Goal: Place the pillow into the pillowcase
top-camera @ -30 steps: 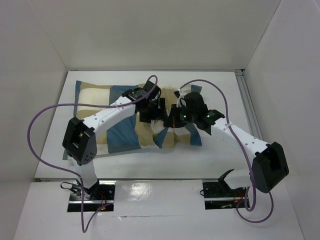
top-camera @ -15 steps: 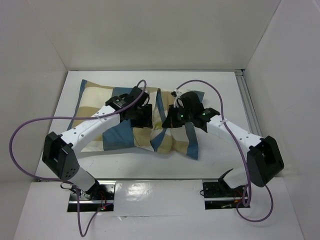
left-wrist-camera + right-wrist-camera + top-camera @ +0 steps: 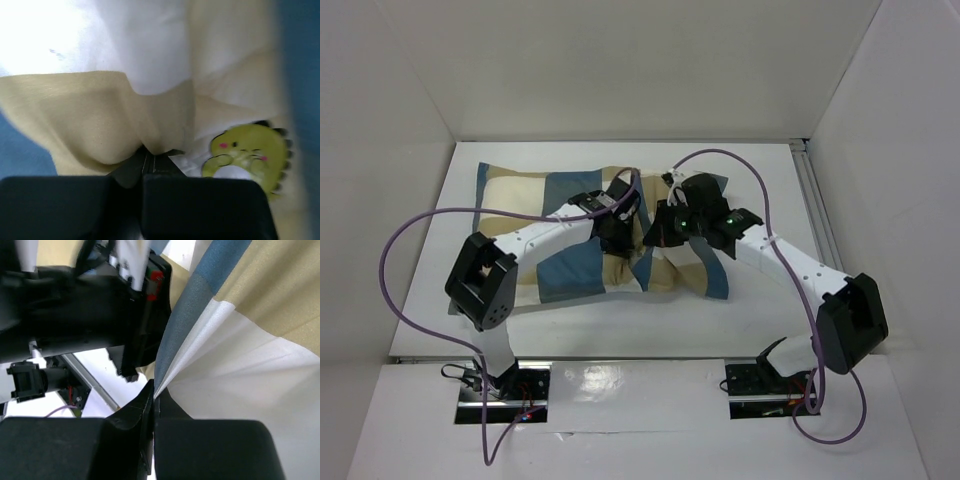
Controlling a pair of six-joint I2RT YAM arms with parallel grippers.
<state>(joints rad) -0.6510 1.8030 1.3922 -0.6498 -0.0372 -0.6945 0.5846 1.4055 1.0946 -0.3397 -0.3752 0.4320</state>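
The checked blue, tan and cream pillowcase lies across the middle of the table. Both grippers meet at its bunched right part. My left gripper is shut; in the left wrist view it pinches a tan fold of the pillowcase. Right beside that fold lies the cream pillow with its yellow-green emblem. My right gripper is shut too; the right wrist view shows it holding a blue and white edge of the pillowcase. From above, most of the pillow is hidden.
White walls close the table in on three sides. A metal rail runs along its right edge. Purple cables loop off both arms. The left arm's black wrist sits close to my right gripper.
My left gripper was open and has shut on the fabric, ending closer to the right gripper. The pillowcase's right part has shifted. The right gripper stayed shut and barely moved.
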